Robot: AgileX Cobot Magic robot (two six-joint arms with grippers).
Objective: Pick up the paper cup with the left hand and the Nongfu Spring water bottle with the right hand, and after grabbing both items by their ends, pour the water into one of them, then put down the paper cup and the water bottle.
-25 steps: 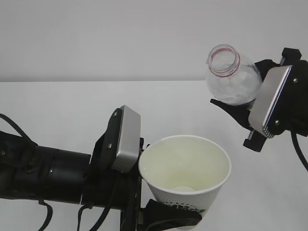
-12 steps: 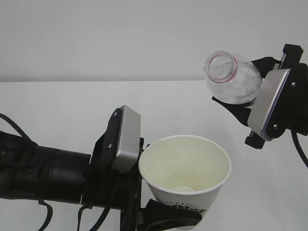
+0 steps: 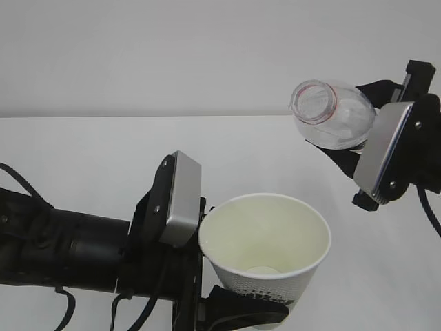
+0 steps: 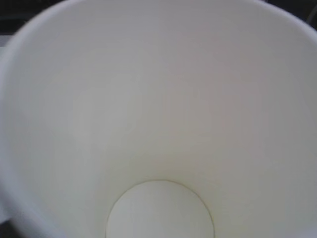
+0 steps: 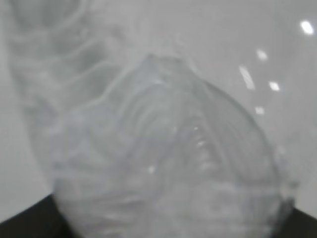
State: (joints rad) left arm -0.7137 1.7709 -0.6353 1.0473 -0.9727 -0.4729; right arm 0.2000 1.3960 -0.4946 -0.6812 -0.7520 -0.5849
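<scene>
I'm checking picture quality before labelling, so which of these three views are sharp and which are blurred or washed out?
Exterior view: sharp and evenly lit; the paper cup and the tilted Nongfu Spring water bottle read clearly. Left wrist view: the cup's cream inside fills the frame, soft and nearly featureless. Right wrist view: the bottle is too close, blurred grey ribs with small glare spots at upper right.

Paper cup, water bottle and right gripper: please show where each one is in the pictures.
paper cup (image 3: 265, 231), exterior view, on its cream inner wall.
water bottle (image 3: 341, 117), exterior view, on its clear ribbed body.
right gripper (image 3: 344, 148), exterior view, on the black jaw under the bottle.
</scene>
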